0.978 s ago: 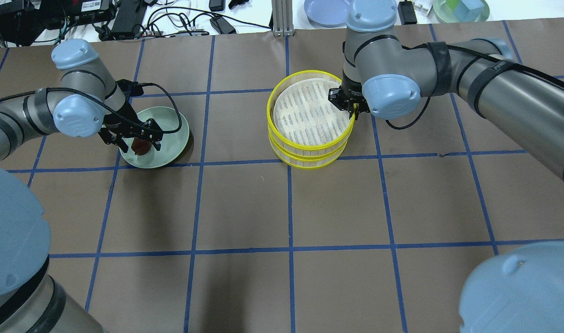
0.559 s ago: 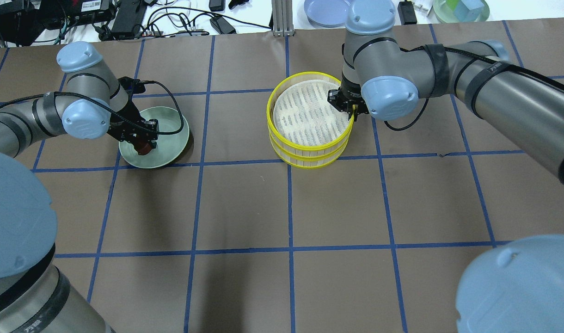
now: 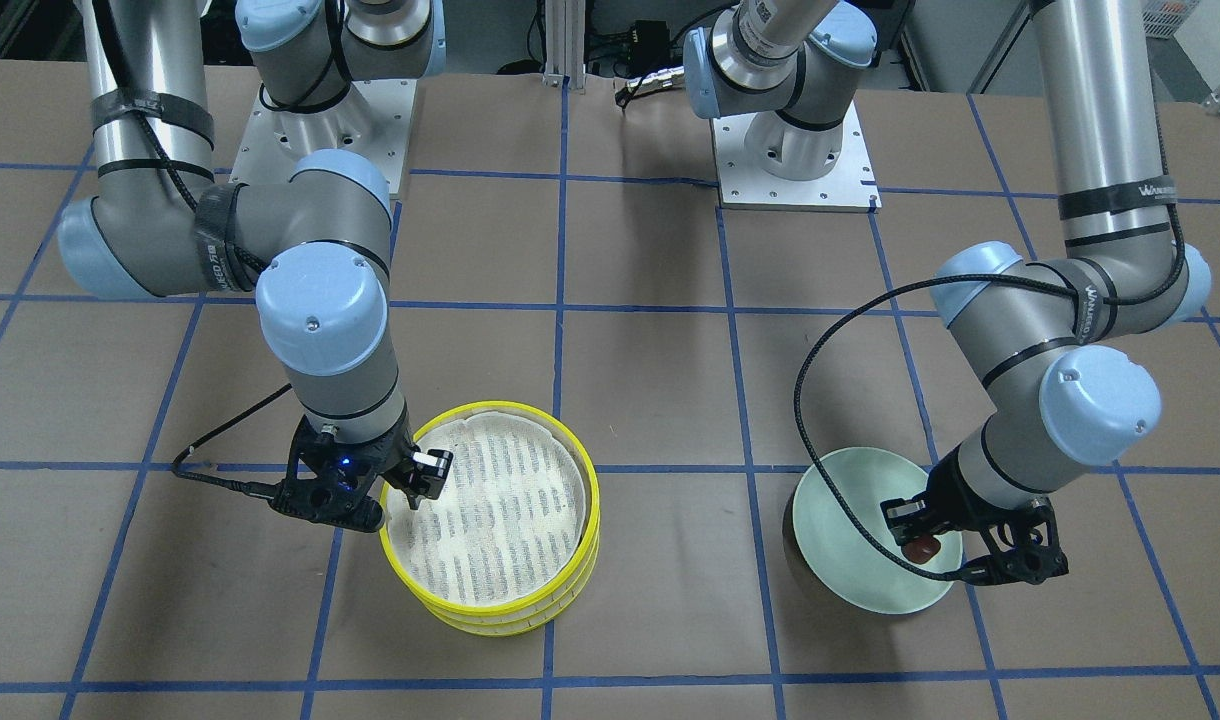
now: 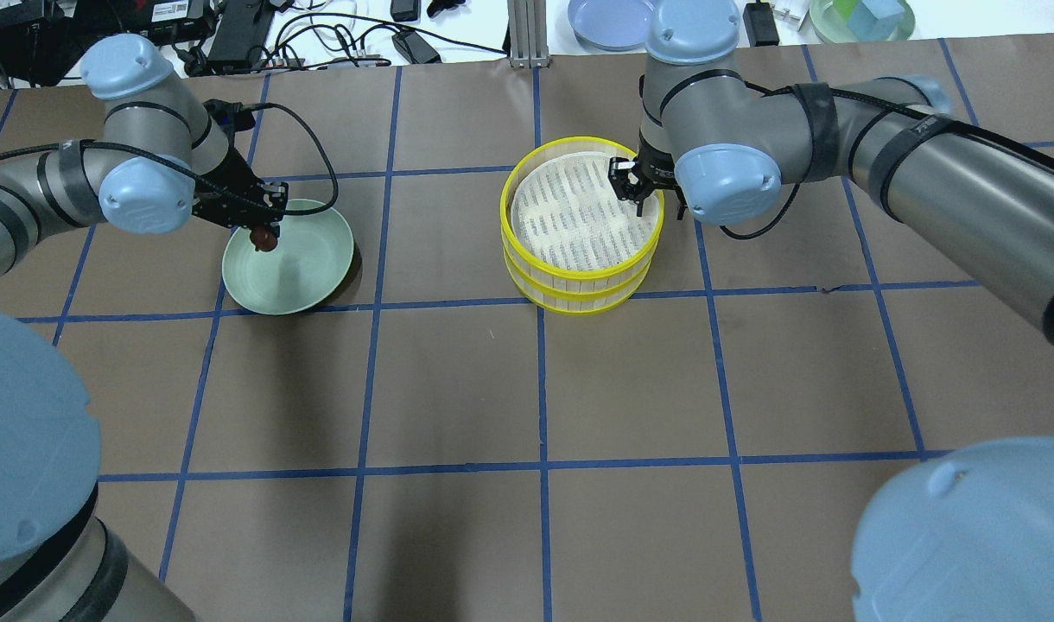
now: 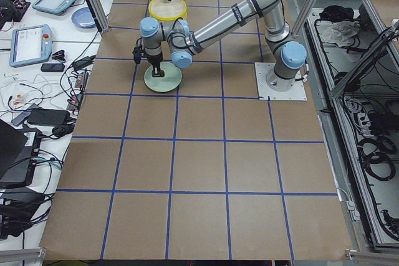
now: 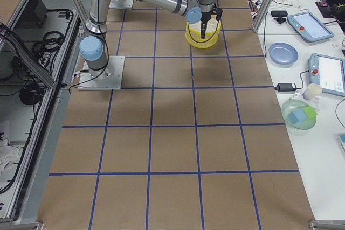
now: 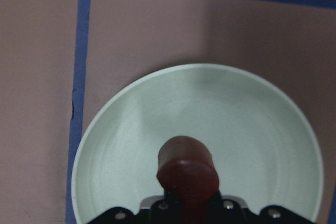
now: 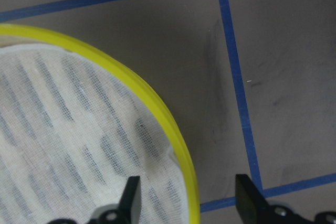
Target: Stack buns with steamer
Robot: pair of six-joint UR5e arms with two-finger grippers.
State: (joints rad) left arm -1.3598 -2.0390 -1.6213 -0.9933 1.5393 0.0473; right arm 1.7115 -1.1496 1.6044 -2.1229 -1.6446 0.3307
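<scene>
The left jaws pinch the dark reddish-brown bun between them. In the left wrist view the bun juts out from between the fingertips, its rounded end toward the camera. It hangs over the pale green plate, above the part of the dish nearest the arm, and looks raised clear of the plate's surface. From the front the bun shows as a small dark lump just under the wrist, over the plate.

The right jaws are spread and hold nothing. They stand at the edge of the yellow steamer, two tiers stacked, with a white cloth liner across the top. In the right wrist view one finger is over the liner inside the rim. The other finger is outside it, over the brown tabletop, so the yellow rim runs between them. Whether either finger touches the rim cannot be told.

The steamer and the plate stand well apart on the tabletop.
</scene>
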